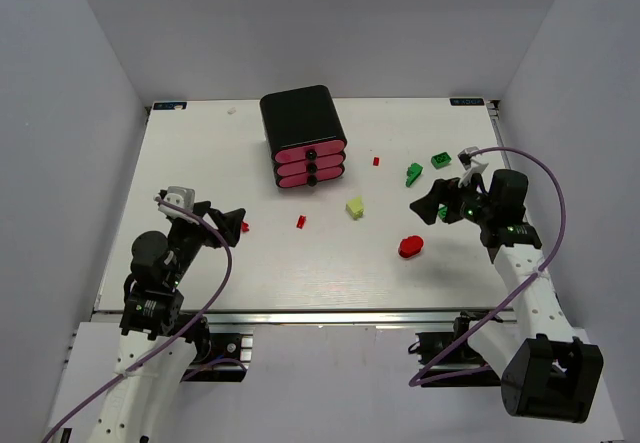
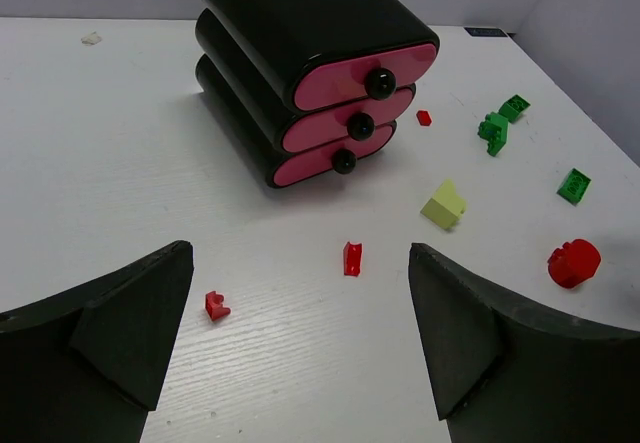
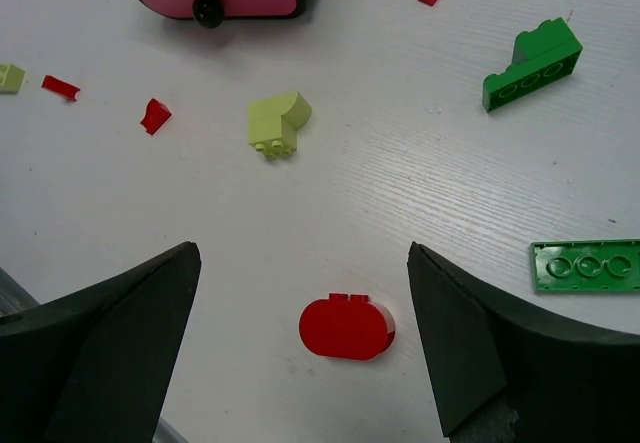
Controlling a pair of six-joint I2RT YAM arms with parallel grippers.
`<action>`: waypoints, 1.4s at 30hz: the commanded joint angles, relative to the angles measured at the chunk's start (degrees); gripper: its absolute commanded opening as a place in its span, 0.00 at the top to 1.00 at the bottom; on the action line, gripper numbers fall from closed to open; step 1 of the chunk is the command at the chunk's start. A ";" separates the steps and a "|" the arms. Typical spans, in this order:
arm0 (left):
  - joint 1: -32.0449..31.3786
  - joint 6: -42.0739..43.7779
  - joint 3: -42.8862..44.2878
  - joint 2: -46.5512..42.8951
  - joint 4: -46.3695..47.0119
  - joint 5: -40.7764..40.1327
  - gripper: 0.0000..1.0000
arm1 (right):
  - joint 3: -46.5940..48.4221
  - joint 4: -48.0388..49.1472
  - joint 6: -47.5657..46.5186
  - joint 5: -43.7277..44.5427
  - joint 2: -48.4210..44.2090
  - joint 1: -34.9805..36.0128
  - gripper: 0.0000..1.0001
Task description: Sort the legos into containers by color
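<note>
- White table (image 1: 330,278) inside grey walls is carrying everything. The black cabinet (image 1: 300,118) is sitting toward the far middle.
- Drawers (image 2: 345,78): I'm counting three, pink and stacked, all showing shut. I can't see inside them, so I'm judging nothing is sorted yet.
- Legos (image 1: 300,221) are all lying loose on the table, in front of and to the right of the cabinet.
- Red legos (image 1: 410,247): I'm counting four. One is big and rounded, near my right side. Three are tiny: one just beside my left fingers, one mid-table, one right of the cabinet.
- Green legos (image 1: 413,173): I'm counting three, grouped on the right, with a flat plate lying nearest my right arm.
- Yellow lego (image 1: 355,207): one for sure, lying between the cabinet and the big red one. A second pale bit is showing at the left edge of the right wrist view; I can't tell if it counts.
- Left gripper (image 2: 300,253): I'm holding it spread wide, gripping nothing, facing the cabinet.
- Right gripper (image 3: 303,251): also spread wide and empty, hovering over the big red one.
- Remaining: the whole job, meaning opening the drawers, giving each a colour and moving every piece.
</note>
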 commanded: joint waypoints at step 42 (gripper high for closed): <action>-0.15 -1.94 1.27 6.49 -3.36 -3.57 0.05 | 42.01 4.61 22.08 28.02 42.73 39.94 0.25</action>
